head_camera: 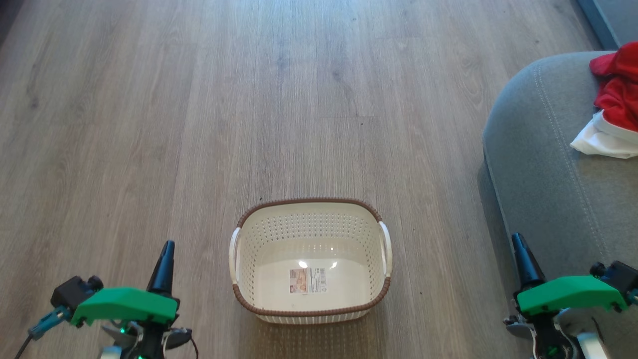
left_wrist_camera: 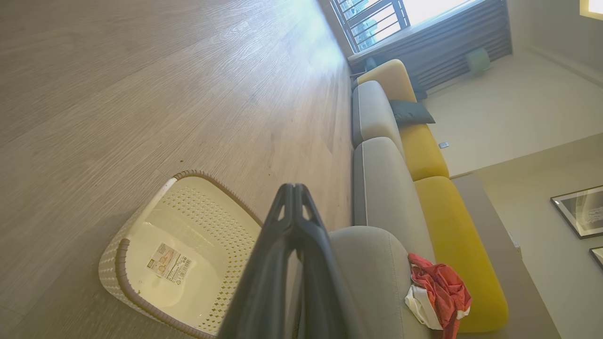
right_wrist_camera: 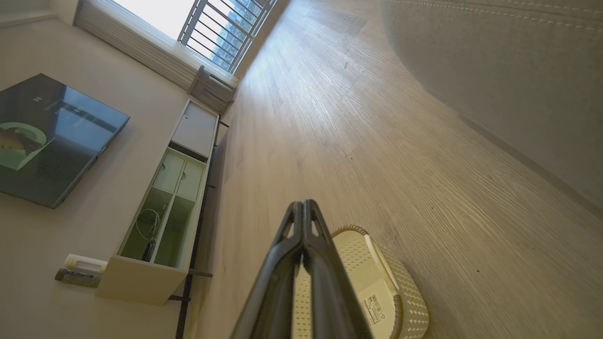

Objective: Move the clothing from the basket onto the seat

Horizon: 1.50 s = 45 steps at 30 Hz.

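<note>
The red and white clothing (head_camera: 618,94) lies crumpled on the grey seat (head_camera: 543,164) to my right, well apart from the basket (head_camera: 311,204), which stands on the wooden floor (head_camera: 199,124) between my left claw (head_camera: 168,248) and right claw (head_camera: 518,242), both with fingers pressed together.

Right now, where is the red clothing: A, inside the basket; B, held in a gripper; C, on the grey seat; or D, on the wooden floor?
C: the clothing lies bunched on the seat, and the basket holds nothing but the sticker on its floor.
</note>
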### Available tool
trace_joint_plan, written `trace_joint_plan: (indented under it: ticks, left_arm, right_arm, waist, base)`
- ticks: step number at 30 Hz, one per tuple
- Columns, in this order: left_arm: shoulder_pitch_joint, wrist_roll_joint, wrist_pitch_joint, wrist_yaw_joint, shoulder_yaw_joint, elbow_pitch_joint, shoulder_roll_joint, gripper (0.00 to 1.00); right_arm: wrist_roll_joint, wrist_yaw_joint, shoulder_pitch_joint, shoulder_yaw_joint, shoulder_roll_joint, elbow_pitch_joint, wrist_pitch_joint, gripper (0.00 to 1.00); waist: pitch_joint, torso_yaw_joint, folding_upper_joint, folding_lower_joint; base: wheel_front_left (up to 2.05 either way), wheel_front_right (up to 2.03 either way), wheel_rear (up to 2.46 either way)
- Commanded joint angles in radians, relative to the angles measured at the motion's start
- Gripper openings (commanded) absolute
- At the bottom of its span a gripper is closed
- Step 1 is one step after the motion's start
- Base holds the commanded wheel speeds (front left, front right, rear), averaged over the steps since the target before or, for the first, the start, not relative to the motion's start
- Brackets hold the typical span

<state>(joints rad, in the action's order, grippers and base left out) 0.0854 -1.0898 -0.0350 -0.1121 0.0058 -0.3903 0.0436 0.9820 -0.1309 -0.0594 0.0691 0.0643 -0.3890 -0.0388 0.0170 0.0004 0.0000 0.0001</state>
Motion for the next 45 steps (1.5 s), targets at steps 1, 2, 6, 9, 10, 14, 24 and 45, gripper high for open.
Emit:
trace_joint_plan:
  ticks: [1,2,6,9,10,14,24,45]
  left_arm:
    - [0.032,-0.030,0.007,-0.007,0.031,0.043,0.006,0.00]
    - [0.032,-0.040,0.010,-0.008,0.032,0.045,0.006,0.00]
    - [0.031,-0.080,0.021,-0.009,0.039,0.053,0.006,0.00]
    - [0.031,-0.110,0.030,-0.009,0.043,0.059,0.006,0.00]
    - [0.030,-0.119,0.033,-0.009,0.045,0.061,0.006,0.00]
    - [0.030,-0.149,0.042,-0.010,0.050,0.067,0.006,0.00]
    - [0.028,-0.248,0.070,-0.012,0.065,0.088,0.006,0.00]
    - [0.024,-0.466,0.133,-0.017,0.100,0.134,0.006,0.00]
  right_arm:
    - [0.037,0.000,-0.043,-0.004,-0.001,0.043,0.011,0.00]
    - [0.049,0.000,-0.043,-0.003,-0.001,0.045,0.014,0.00]
    - [0.097,0.000,-0.043,0.001,-0.002,0.053,0.025,0.00]
    - [0.132,0.000,-0.044,0.004,-0.003,0.059,0.034,0.00]
    - [0.144,0.000,-0.044,0.005,-0.003,0.062,0.037,0.00]
    - [0.180,0.000,-0.044,0.008,-0.004,0.068,0.045,0.00]
    - [0.300,0.000,-0.045,0.018,-0.007,0.088,0.074,0.00]
    - [0.563,0.000,-0.048,0.040,-0.013,0.133,0.137,0.00]
  waist:
    - [0.000,0.000,0.0000,0.0000]
    - [-0.001,0.000,0.0000,0.0000]
    - [-0.002,0.000,0.0000,0.0000]
    - [-0.003,0.000,0.0000,0.0000]
    - [-0.003,0.000,0.0000,0.0000]
    - [-0.004,0.000,0.0000,0.0000]
    - [-0.006,0.000,0.0000,0.0000]
    - [-0.012,0.000,0.0000,-0.0001]
  base:
    - [0.00,0.00,0.00]
    - [0.00,0.00,0.00]
    - [0.00,0.00,0.00]
    - [0.00,0.00,0.00]
    - [0.00,0.00,0.00]
    - [0.00,0.00,0.00]
    - [0.00,0.00,0.00]
    - [0.00,0.00,0.00]
